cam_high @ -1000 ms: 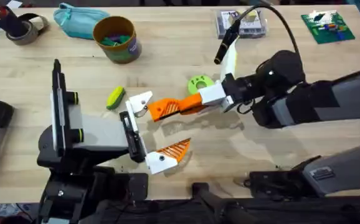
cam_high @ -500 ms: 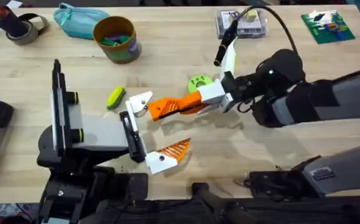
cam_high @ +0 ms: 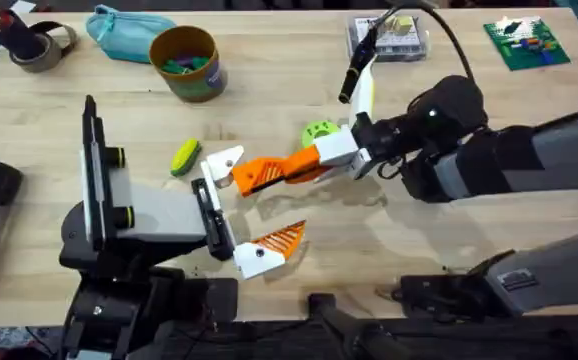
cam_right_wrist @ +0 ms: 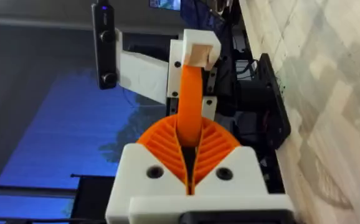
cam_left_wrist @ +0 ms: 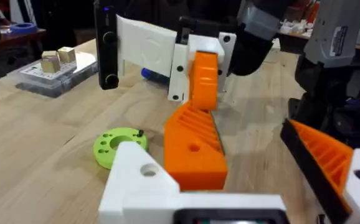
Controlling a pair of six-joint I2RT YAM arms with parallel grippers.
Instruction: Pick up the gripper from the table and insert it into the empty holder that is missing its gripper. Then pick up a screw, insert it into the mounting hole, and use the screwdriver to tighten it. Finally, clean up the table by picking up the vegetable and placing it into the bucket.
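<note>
At mid-bench point(cam_high: 299, 75) | right tool point(cam_high: 259, 176) pinched the loose orange finger point(cam_high: 281, 170), tip beside left tool's point(cam_high: 237, 210) white mount | left tool stood spread, lower finger point(cam_high: 269, 245) apart | vegetable point(cam_high: 184, 157) lay near yellow bucket point(cam_high: 187, 62); green disc point(cam_high: 319, 132) behind.

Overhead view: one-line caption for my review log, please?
Right claw carries an orange gripper finger toward the left arm's holder; green vegetable lies nearby.
</note>
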